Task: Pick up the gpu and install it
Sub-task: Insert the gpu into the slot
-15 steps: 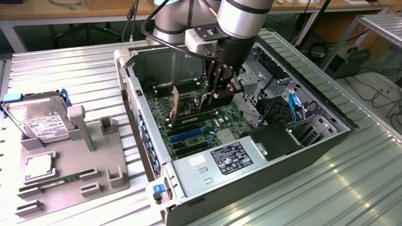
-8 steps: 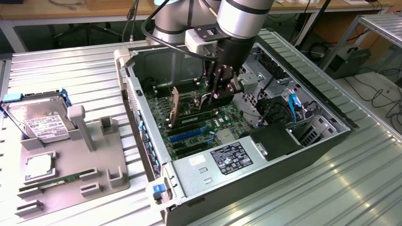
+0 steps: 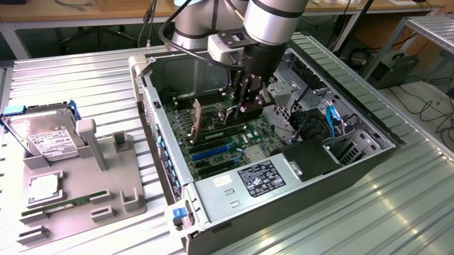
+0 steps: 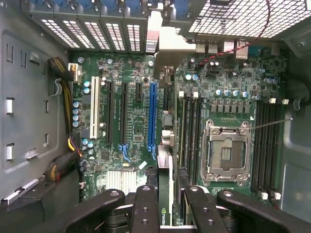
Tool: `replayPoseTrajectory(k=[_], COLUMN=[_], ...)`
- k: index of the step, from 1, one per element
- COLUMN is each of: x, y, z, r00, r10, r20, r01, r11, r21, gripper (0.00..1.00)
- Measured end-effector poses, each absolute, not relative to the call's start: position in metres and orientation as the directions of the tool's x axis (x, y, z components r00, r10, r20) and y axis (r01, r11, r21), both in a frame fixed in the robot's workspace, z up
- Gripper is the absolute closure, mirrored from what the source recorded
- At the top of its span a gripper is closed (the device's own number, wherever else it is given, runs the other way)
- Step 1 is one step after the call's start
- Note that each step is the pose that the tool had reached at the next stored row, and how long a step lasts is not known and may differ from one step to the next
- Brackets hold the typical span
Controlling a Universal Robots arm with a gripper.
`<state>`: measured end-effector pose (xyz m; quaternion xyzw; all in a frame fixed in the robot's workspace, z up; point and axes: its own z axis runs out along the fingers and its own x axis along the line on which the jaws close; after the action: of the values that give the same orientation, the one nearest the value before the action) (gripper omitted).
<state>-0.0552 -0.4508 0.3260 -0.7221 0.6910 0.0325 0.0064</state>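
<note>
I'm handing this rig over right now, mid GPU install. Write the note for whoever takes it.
Gripper: jaws closed on the gpu, held edge-on inside the open PC case.
Position: the card hangs over the motherboard, beside the blue expansion slot; its bracket end points toward the rear slot covers.
Done: card picked up and carried into the case.
Left: whether it is seated in a slot cannot be told; jaws not released.
Also: hard drive and RAM stick sit on the grey fixture tray outside.

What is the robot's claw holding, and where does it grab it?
The gripper holds the gpu by its top edge, edge-on above the motherboard.
</note>
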Motion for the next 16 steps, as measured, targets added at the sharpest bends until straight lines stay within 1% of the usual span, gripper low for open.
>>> replayPoseTrajectory(k=[16], x=[-0.0625], y=[-0.4508], z=[0.3182], r00=[0.043], r10=[-0.998], r20=[-0.056], r01=[-0.998], r11=[-0.045], r21=[0.036], gripper=[0.74])
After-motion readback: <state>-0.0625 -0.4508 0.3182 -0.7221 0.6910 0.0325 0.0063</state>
